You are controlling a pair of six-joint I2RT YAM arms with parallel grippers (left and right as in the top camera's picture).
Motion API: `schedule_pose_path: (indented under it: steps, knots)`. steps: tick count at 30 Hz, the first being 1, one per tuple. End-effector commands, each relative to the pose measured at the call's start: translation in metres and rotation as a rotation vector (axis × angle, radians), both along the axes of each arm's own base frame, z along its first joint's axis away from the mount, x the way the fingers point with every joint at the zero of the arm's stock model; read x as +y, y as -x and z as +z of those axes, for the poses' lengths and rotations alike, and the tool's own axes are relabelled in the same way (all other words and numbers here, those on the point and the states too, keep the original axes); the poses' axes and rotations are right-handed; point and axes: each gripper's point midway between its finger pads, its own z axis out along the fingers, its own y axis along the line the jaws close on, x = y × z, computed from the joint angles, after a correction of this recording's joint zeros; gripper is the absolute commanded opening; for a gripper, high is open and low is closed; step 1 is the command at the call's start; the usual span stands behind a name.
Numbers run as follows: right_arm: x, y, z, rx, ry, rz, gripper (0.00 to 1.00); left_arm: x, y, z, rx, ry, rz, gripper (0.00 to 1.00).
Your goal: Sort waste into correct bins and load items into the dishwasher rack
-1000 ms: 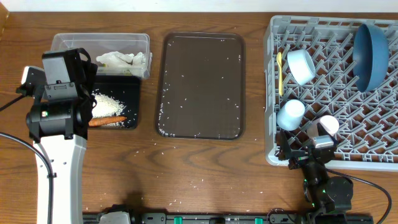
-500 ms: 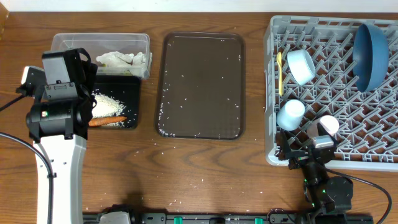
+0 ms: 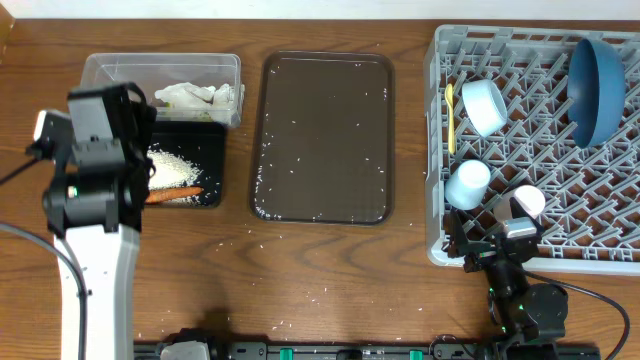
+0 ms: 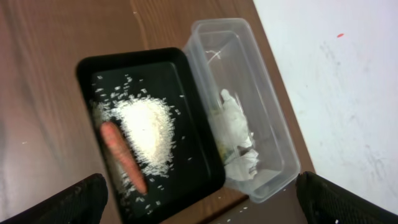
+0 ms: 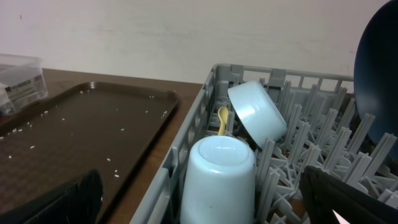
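Left wrist: orange carrot (image 4: 123, 157), possibly tapered

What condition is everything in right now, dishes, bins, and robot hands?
Blue bowl, on edge in rack.
White bowl, tipped on its side.
Nearest cup, upside down.
Black tray, holds rice and carrot.
Clear tub, holds tissue.
Brown tray, scattered grains only.
Left end effector, open, empty.
Right end effector, open, empty.

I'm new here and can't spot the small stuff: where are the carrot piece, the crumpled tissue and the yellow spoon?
carrot piece (image 4: 123, 157), left wrist view, middle of its length.
crumpled tissue (image 4: 235, 121), left wrist view, its white middle.
yellow spoon (image 3: 451, 125), overhead view, on its handle.
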Motion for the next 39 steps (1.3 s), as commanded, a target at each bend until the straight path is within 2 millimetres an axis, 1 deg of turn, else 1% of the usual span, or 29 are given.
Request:
schedule_pose_path:
  steps: [1,3,4,7,9,10,11,14,16,18,22,24,33,39]
  knots:
    - [-0.003,0.000,0.000,0.000,-0.011,-0.010,0.99,0.004,0.026,-0.001,-0.008,-0.052,0.022,0.99]
    - [-0.003,0.000,0.000,0.000,-0.011,-0.010,0.99,0.002,0.042,-0.011,-0.006,-0.051,0.022,0.99]
    - [-0.003,0.000,0.000,0.000,-0.011,-0.010,0.99,0.000,0.052,-0.020,0.002,-0.048,0.019,0.99]
    - [-0.003,0.000,0.000,0.000,-0.011,-0.010,0.99,-0.005,0.087,-0.056,0.044,-0.037,0.008,0.99]
    - [-0.003,0.000,0.000,0.000,-0.011,-0.010,0.99,-0.006,0.107,-0.078,0.046,-0.042,0.013,0.99]
    - [-0.003,0.000,0.000,0.000,-0.011,-0.010,0.99,-0.006,0.111,-0.084,0.040,-0.056,0.003,0.99]
    - [-0.003,0.000,0.000,0.000,-0.011,-0.010,0.99,-0.008,0.114,-0.090,0.039,-0.107,-0.070,0.99]
    - [-0.003,0.000,0.000,0.000,-0.011,-0.010,0.99,-0.025,0.102,-0.093,-0.012,-0.265,-0.340,0.99]
    - [-0.003,0.000,0.000,0.000,-0.011,-0.010,0.99,-0.041,0.091,-0.087,-0.073,-0.390,-0.525,0.99]
    - [-0.003,0.000,0.000,0.000,-0.011,-0.010,0.99,-0.062,0.082,-0.079,-0.144,-0.524,-0.720,0.99]
    - [-0.003,0.000,0.000,0.000,-0.011,-0.010,0.99,-0.095,0.074,-0.072,-0.267,-0.741,-0.980,0.99]
    - [-0.003,0.000,0.000,0.000,-0.011,-0.010,0.99,-0.099,0.072,-0.075,-0.297,-0.784,-1.003,0.99]
    - [-0.003,0.000,0.000,0.000,-0.011,-0.010,0.99,-0.099,0.069,-0.099,-0.386,-0.848,-0.967,0.99]
    - [-0.003,0.000,0.000,0.000,-0.011,-0.010,0.99,-0.097,0.070,-0.110,-0.411,-0.877,-0.937,0.99]
